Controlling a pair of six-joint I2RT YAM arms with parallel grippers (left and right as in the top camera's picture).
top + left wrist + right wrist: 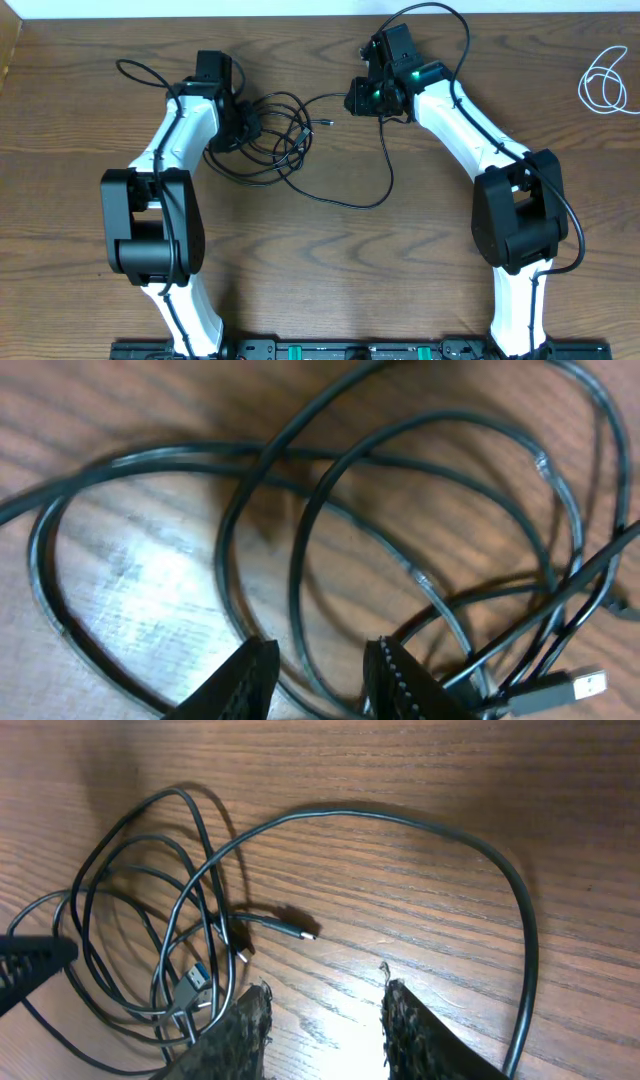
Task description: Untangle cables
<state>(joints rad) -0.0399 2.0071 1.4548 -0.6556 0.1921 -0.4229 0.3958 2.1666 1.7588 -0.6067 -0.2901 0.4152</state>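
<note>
Seen from overhead, the white cable (603, 86) is lying in its own small coil at about 2 o'clock on the table (320, 290), well apart from everything else, so the parting of the two cords is looking done. The black cable (290, 150) is what is remaining: most of it is sitting as a pile of overlapping loops at about 10 o'clock from the table's middle, with one long strand swinging out toward 5 o'clock and back up to 12 o'clock. The left gripper (320, 682) is hovering right over those loops with its jaws standing spread; a strand is running through the gap between them, but nothing is being pinched. The right gripper (322, 1032) is hanging at about 1 o'clock, jaws likewise spread over bare wood and holding nothing. In its view the small plug end (300, 933) is lying free just beyond the fingers, and the flat USB plug (195, 982) is resting among the coils at 9 o'clock of them. By my reading the job is roughly halfway: the loops are needing to be drawn open and the black cord laid out straight.
</note>
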